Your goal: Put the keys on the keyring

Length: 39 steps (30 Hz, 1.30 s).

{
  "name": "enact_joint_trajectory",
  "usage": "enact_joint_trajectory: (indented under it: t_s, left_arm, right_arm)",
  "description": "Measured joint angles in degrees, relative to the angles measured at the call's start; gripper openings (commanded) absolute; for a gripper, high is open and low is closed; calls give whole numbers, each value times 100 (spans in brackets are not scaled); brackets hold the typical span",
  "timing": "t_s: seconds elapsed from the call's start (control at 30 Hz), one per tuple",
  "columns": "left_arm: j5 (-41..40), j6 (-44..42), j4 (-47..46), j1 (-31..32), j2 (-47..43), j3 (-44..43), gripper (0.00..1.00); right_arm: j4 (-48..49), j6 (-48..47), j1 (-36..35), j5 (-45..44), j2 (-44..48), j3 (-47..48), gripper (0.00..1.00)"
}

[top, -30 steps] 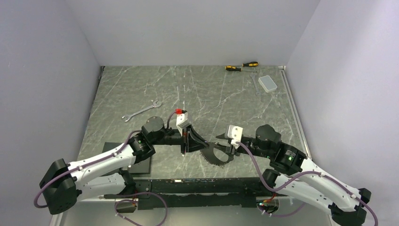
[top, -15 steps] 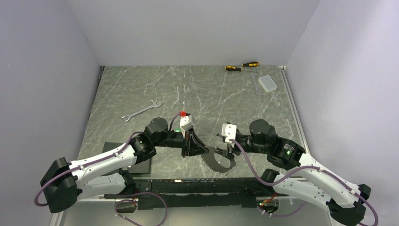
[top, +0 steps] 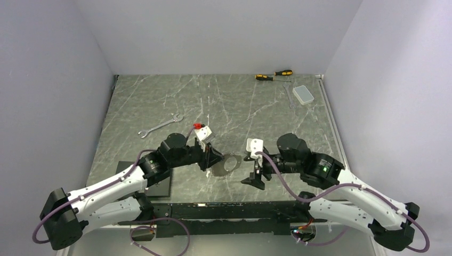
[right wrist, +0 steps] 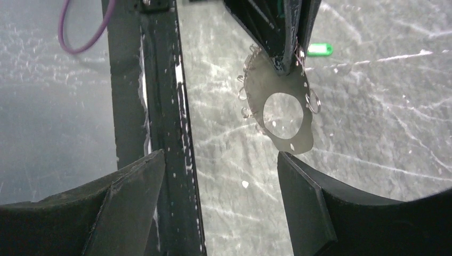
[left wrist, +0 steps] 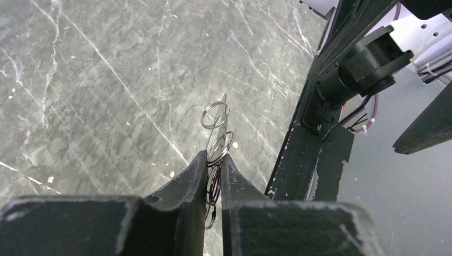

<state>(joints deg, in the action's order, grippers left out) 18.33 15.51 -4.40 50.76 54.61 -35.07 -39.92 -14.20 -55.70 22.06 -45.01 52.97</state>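
- The thin grey metal keyring (right wrist: 265, 80) is a flat plate with a wide round opening. Small wire rings (right wrist: 314, 104) hang along its rim. It sits at upper centre of the right wrist view, held over the grey marbled table (right wrist: 373, 133).
- The left gripper (left wrist: 214, 160) is clamped on the keyring's upper edge. In the left wrist view the plate shows edge-on between the pressed-together black fingers, with wire loops sticking out past the tips.
- The right gripper (right wrist: 218, 157) has its fingers spread wide and grips nothing. It is just below the keyring in its own view and apart from it.
- The small key (right wrist: 319, 49) lies on the table at the upper right of the right wrist view, beside the left gripper's fingers. Only its bright green head shows.
- In the overhead view the keyring sits at lower centre, between the two grippers.
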Motion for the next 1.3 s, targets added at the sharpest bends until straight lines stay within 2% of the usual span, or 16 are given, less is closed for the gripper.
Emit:
enact_joint_trajectory:
  t_s: [0.1, 0.2, 0.23, 0.33, 0.43, 0.67, 0.97, 1.03, 1.17, 1.3]
  left_arm:
    - [-66, -101, 59, 0, -37, 0, 0]
    - [-39, -136, 79, -2, -35, 0, 0]
    - [-13, -142, 76, 0, -35, 0, 0]
    - [133, -153, 72, -2, -35, 0, 0]
    - [352, -184, 39, 0, -35, 0, 0]
    - [769, -271, -63, 0, -35, 0, 0]
    - [909, -278, -203, 0, -35, 0, 0]
    - [914, -278, -210, 0, -35, 0, 0]
    - [933, -280, -216, 0, -35, 0, 0]
    - [935, -280, -214, 0, -35, 0, 0]
  right_arm:
    - [748, 190, 0, -68, 433, -507, 80]
    - [1550, 192, 0, -227, 649, -957, 76]
    - [1775, 162, 0, -267, 651, -1038, 71]
    - [2251, -33, 0, -352, 483, -1086, 48]
    - [2590, -195, 0, -352, 223, -1086, 38]
    - [2953, -352, 0, -114, -55, -1086, 32]
    - [2999, -374, 0, -22, -372, -1084, 31]
    - [3001, -367, 0, -24, -378, -1084, 27]
    - [3016, -361, 0, -28, -374, -1084, 12]
    - [3014, -339, 0, -33, -376, -1084, 11]
